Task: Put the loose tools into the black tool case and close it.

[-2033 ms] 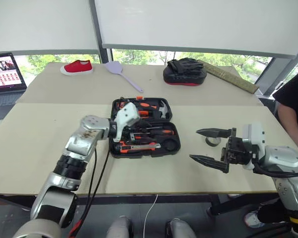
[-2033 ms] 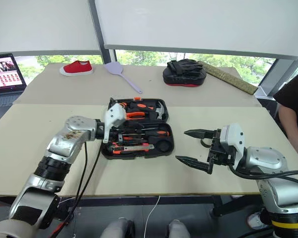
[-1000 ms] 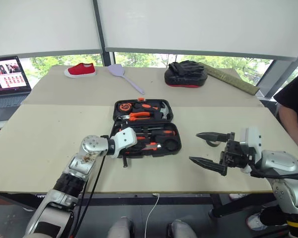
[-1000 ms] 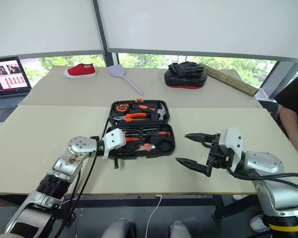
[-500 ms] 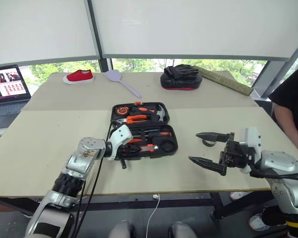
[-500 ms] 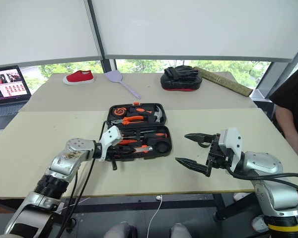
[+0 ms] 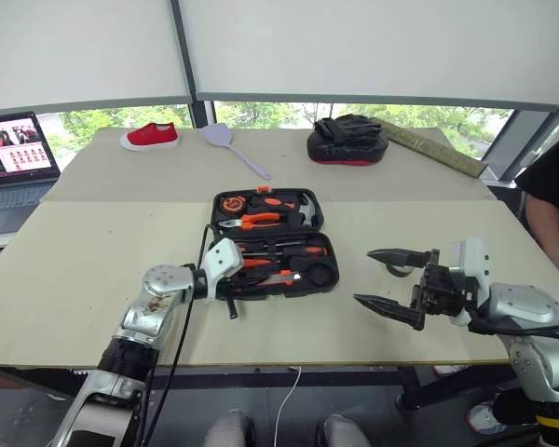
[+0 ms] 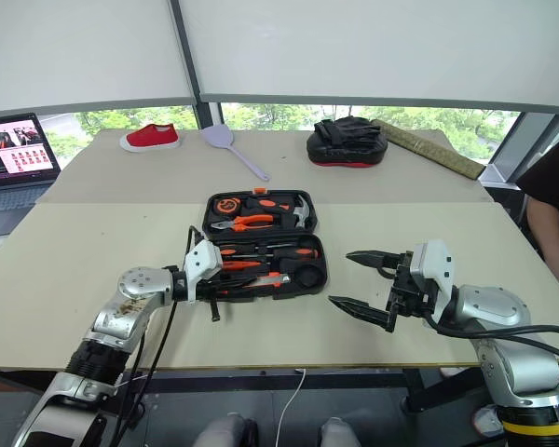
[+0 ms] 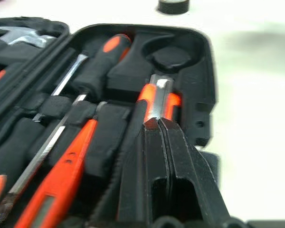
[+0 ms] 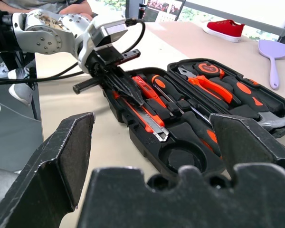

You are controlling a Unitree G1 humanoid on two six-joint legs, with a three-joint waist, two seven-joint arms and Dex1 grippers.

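Note:
The black tool case (image 7: 322, 284) lies open in the middle of the table, with pliers, a hammer and a tape measure in its far half. Orange-and-black screwdrivers (image 9: 102, 59) sit in the near half, and the utility knife (image 7: 272, 277) lies in the front slot. My left gripper (image 9: 159, 122) is shut with nothing in it, low at the case's front left, its tips over the knife (image 9: 156, 95). The dark tape roll (image 9: 173, 5) lies on the table right of the case. My right gripper (image 7: 382, 279) hovers open just in front of the roll.
Along the far edge of the table are a red shoe (image 7: 150, 136), a lilac spatula (image 7: 231, 142), a black-and-red mitt (image 7: 347, 138) and a long brown board (image 7: 429, 144). A laptop (image 7: 19, 158) stands at the left. A person (image 7: 554, 191) stands at the right.
My left arm has come down from over the case's left side to its front left corner and has stayed there, now shut. The right gripper has not moved. The camera has shifted slightly.

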